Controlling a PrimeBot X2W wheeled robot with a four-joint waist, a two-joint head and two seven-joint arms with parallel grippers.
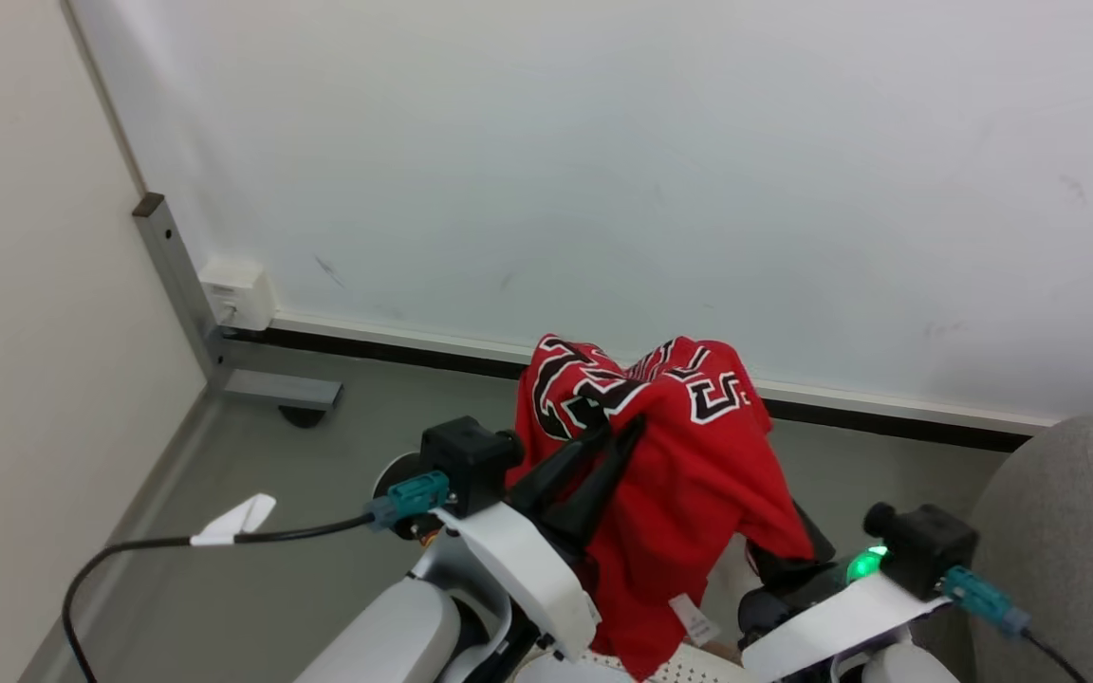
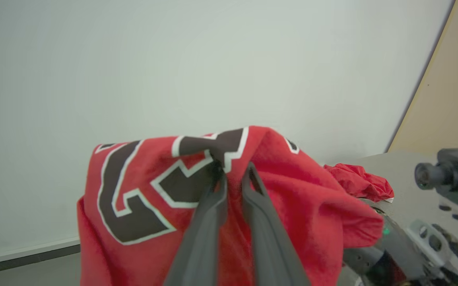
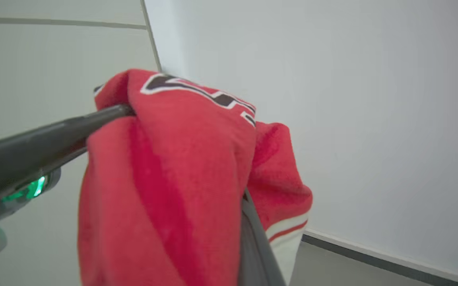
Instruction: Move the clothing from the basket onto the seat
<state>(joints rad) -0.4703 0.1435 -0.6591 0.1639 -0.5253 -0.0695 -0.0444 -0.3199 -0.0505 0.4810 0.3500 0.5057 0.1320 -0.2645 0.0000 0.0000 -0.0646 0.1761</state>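
Note:
One red jersey of the clothing (image 1: 689,455) hangs in the air in front of the white wall, its black numerals on top. My left gripper (image 1: 615,434) is shut on a fold near the numerals; in the left wrist view its tips (image 2: 233,171) pinch the cloth. My right gripper (image 1: 787,567) reaches under the jersey's right side, shut, with red cloth bunched at its tips (image 2: 357,183). In the right wrist view the cloth (image 3: 165,178) covers the tips of both fingers. A strip of the white perforated basket (image 1: 689,670) shows at the bottom edge. The grey seat (image 1: 1068,531) is at the right.
A white wall with a dark skirting strip (image 1: 888,417) stands close ahead. At the left are a grey metal post (image 1: 176,275), a white socket box (image 1: 238,294) and a black cable with a white tag (image 1: 241,518). Grey floor lies between the arms and the wall.

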